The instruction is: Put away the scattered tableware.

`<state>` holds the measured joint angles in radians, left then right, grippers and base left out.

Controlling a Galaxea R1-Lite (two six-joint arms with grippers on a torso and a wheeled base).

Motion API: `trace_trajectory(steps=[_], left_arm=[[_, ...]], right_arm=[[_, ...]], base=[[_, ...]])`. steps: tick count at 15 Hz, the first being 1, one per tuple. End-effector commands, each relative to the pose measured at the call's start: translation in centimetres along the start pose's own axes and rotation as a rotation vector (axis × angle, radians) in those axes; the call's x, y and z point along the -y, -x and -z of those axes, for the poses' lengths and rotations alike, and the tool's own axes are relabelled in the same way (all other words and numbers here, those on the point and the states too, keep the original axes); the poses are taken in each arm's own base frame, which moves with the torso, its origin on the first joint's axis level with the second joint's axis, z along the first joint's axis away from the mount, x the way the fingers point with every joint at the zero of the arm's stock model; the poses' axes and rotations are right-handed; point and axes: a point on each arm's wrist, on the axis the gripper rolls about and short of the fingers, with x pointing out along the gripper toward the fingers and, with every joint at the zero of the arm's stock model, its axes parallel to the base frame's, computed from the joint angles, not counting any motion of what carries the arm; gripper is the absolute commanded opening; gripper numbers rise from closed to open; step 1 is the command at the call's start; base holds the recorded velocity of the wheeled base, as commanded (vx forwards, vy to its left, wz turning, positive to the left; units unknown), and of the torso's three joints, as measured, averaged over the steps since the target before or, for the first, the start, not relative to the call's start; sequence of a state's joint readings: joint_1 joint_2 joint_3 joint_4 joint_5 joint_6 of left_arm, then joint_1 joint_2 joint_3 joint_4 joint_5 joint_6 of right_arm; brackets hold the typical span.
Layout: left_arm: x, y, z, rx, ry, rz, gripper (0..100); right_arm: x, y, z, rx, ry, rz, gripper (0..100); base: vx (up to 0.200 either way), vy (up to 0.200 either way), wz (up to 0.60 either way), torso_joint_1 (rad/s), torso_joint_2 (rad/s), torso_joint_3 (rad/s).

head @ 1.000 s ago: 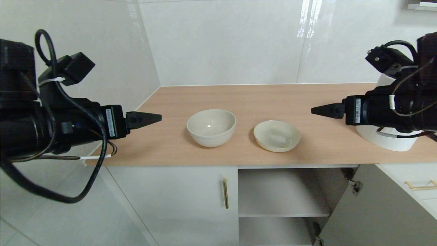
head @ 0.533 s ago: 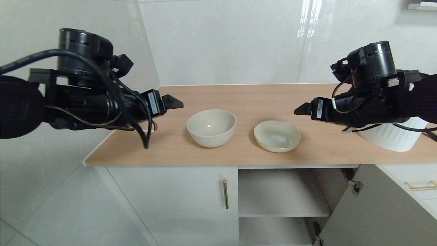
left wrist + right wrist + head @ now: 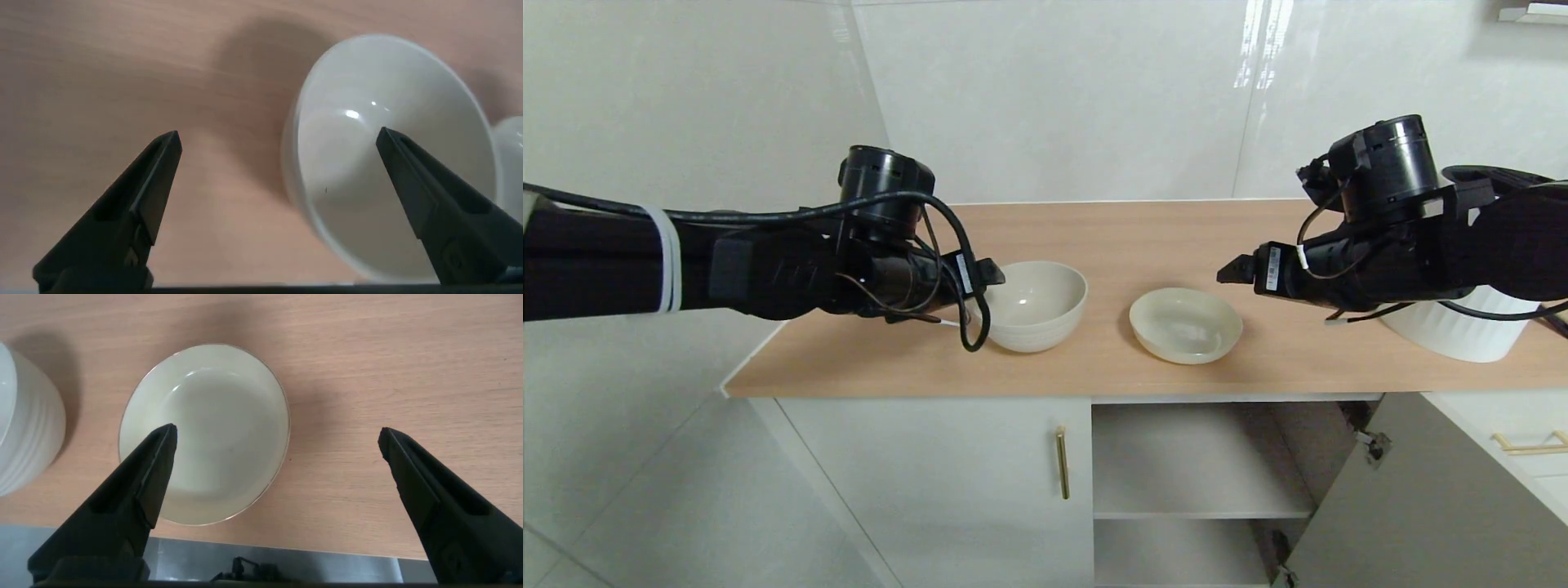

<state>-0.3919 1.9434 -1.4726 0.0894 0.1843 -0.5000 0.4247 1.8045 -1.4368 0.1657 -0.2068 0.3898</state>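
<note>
Jaws of the left gripper (image 3: 992, 273) are spread wide, holding nothing. In the left wrist view one finger (image 3: 135, 204) is over bare counter (image 3: 1143, 233) and the other is over the inside of the deep bowl (image 3: 1029, 304), so the pair straddles that bowl's left rim. I cannot tell if they touch it. The left arm comes in level from the left, low over the counter.

The right gripper (image 3: 1232, 272) is also spread wide and holds nothing. It hangs above the right edge of the shallow bowl (image 3: 1186, 324). In the right wrist view one finger (image 3: 135, 498) is over that bowl's inside and the other is over bare wood beside it.

Both bowls stand upright on the counter, side by side but apart, the deep one on the left and the shallow one on the right, nearer the front edge than the wall (image 3: 1054, 98). A white ribbed tub (image 3: 1462, 331) stands at the far right, partly behind the right arm.

Below the counter, the cupboard (image 3: 1192, 457) has its right door (image 3: 1380, 506) swung open, showing a shelf; its left door is shut, with a gold handle (image 3: 1062, 461)
</note>
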Motion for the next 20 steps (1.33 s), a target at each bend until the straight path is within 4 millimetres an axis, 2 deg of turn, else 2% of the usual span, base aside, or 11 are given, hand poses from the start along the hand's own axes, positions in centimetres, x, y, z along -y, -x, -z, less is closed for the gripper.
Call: trace_trajectory(steps=[1, 2, 3, 7, 9, 11, 13, 15, 17, 20], left_arm=[[0.0, -1.3, 0.6, -0.024, -0.005, -0.012, 100], [0.0, -1.4, 0.7, -0.025, -0.006, -0.013, 100], [-0.1, -1.6, 0.8, -0.032, -0.008, -0.013, 0], [0.3, -2.2, 1.5, -0.05, -0.022, -0.008, 0], [0.5, -1.5, 1.1, -0.034, -0.017, -0.002, 0], [0.7, 1.5, 0.1, 0.009, -0.009, 0.03, 0], [0.8, 5.6, -0.5, 0.054, -0.013, 0.076, 0], [0.5, 8.5, -0.8, 0.089, -0.038, 0.103, 0], [0.3, 10.0, -1.0, 0.112, -0.045, 0.116, 0], [0.4, 10.5, -1.0, 0.116, -0.047, 0.124, 0]], right_arm=[[0.0, 0.1, 0.0, 0.001, 0.0, 0.0, 100], [0.0, 0.1, 0.0, 0.001, 0.0, 0.0, 100], [0.0, 0.1, 0.0, 0.002, 0.0, -0.001, 100], [0.0, 0.2, -0.1, 0.005, -0.001, -0.002, 100], [0.0, 0.2, -0.1, 0.004, 0.001, -0.001, 100], [0.0, 0.1, 0.0, 0.002, 0.003, 0.001, 100], [0.0, -0.3, 0.1, -0.007, 0.005, 0.004, 100], [-0.5, -2.1, 1.1, -0.027, 0.028, 0.063, 100], [-1.1, -4.6, 2.1, -0.023, 0.052, 0.172, 100], [-1.3, -6.3, 3.0, -0.047, 0.066, 0.2, 100]], base=[[0.0, 0.0, 0.0, 0.0, 0.0, 0.0], [0.0, 0.0, 0.0, 0.0, 0.0, 0.0], [0.0, 0.0, 0.0, 0.0, 0.0, 0.0], [0.0, 0.0, 0.0, 0.0, 0.0, 0.0], [0.0, 0.0, 0.0, 0.0, 0.0, 0.0], [0.0, 0.0, 0.0, 0.0, 0.0, 0.0], [0.0, 0.0, 0.0, 0.0, 0.0, 0.0], [0.0, 0.0, 0.0, 0.0, 0.0, 0.0], [0.0, 0.0, 0.0, 0.0, 0.0, 0.0], [0.0, 0.0, 0.0, 0.0, 0.0, 0.0]])
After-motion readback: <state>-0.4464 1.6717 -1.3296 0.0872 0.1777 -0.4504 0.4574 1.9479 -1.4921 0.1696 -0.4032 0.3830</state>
